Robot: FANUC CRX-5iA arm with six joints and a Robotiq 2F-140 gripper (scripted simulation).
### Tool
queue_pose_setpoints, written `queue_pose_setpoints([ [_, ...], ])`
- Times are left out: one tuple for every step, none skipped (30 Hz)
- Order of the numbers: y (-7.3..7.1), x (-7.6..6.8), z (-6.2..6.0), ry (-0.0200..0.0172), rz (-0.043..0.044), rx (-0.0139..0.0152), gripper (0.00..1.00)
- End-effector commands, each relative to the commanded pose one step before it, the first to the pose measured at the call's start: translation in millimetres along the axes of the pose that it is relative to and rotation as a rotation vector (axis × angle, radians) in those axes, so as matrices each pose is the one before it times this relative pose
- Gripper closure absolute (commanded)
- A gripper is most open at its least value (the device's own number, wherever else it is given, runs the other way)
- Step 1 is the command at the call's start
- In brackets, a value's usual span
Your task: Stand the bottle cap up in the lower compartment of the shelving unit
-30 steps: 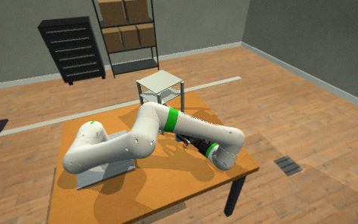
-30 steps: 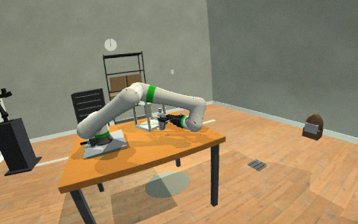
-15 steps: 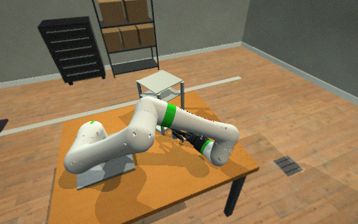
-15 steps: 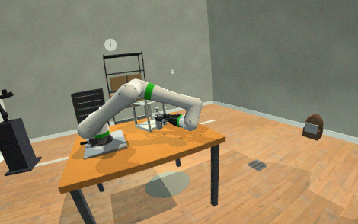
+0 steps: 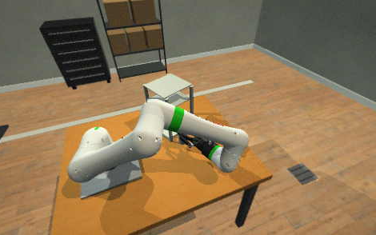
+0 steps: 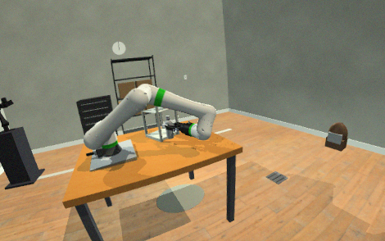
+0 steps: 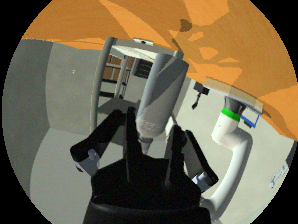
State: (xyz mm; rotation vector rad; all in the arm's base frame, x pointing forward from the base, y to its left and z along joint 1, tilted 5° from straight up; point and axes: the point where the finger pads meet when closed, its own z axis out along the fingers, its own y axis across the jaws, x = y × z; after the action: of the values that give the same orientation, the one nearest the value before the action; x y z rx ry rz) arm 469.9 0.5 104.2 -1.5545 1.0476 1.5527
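My pincer [image 7: 154, 137] is clamped on the bottle [image 7: 160, 99], its two dark fingers pressed against either side of the pale grey body, and in my wrist view the bottle stands upright in front of the shelving unit [image 7: 107, 70], whose grey posts frame it on both sides. That view is turned over, so the orange bench [image 7: 200, 16] fills the upper part of it. From the exterior view the pincer [image 6: 172, 127] reaches sideways, roughly level, with the bottle [image 6: 168, 126] upright at the front of the small grey shelving unit [image 6: 144, 123], near its lower compartment; I cannot tell from this angle whether the base is already over the compartment floor or short of the lip. From above, my forearm covers most of the grasp: only the black pincer [image 5: 190, 141] shows beside the unit's front post [image 5: 191, 101], under the light top shelf, and the bottle itself is hidden. My arm bends out from its grey base plate [image 5: 95, 188] on the bench [image 5: 187, 192], elbow high, wrist low over the wood. Beyond the bench stand a tall black rack [image 5: 99, 12] of cardboard boxes [image 5: 117, 12] and a dark drawer cabinet [image 5: 75, 52].
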Motion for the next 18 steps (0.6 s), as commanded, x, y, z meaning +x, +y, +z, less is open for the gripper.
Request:
queue_pose_setpoints([
  [-0.06, -0.15, 0.34, 0.00029, -0.00027, 0.00002, 1.00],
  [0.00, 0.00, 0.02, 0.00000, 0.00000, 0.00000, 1.00],
  [0.00, 0.00, 0.00, 0.00000, 0.00000, 0.00000, 1.00],
  [-0.01, 0.00, 0.00, 0.00000, 0.00000, 0.00000, 1.00],
  [-0.05, 0.00, 0.00, 0.00000, 0.00000, 0.00000, 1.00],
  [-0.14, 0.00, 0.00, 0.00000, 0.00000, 0.00000, 1.00],
  [-0.26, 0.00, 0.00, 0.00000, 0.00000, 0.00000, 1.00],
  [-0.41, 0.00, 0.00, 0.00000, 0.00000, 0.00000, 1.00],
  [0.00, 0.00, 0.00, 0.00000, 0.00000, 0.00000, 1.00],
  [0.00, 0.00, 0.00, 0.00000, 0.00000, 0.00000, 1.00],
  [-0.58, 0.00, 0.00, 0.00000, 0.00000, 0.00000, 1.00],
  [-0.78, 0.00, 0.00, 0.00000, 0.00000, 0.00000, 1.00],
  [-0.98, 0.00, 0.00, 0.00000, 0.00000, 0.00000, 1.00],
  [-1.20, 0.00, 0.00, 0.00000, 0.00000, 0.00000, 1.00],
  [-1.41, 0.00, 0.00, 0.00000, 0.00000, 0.00000, 1.00],
  [-1.62, 0.00, 0.00, 0.00000, 0.00000, 0.00000, 1.00],
  [-1.84, 0.00, 0.00, 0.00000, 0.00000, 0.00000, 1.00],
  [-2.03, 0.00, 0.00, 0.00000, 0.00000, 0.00000, 1.00],
])
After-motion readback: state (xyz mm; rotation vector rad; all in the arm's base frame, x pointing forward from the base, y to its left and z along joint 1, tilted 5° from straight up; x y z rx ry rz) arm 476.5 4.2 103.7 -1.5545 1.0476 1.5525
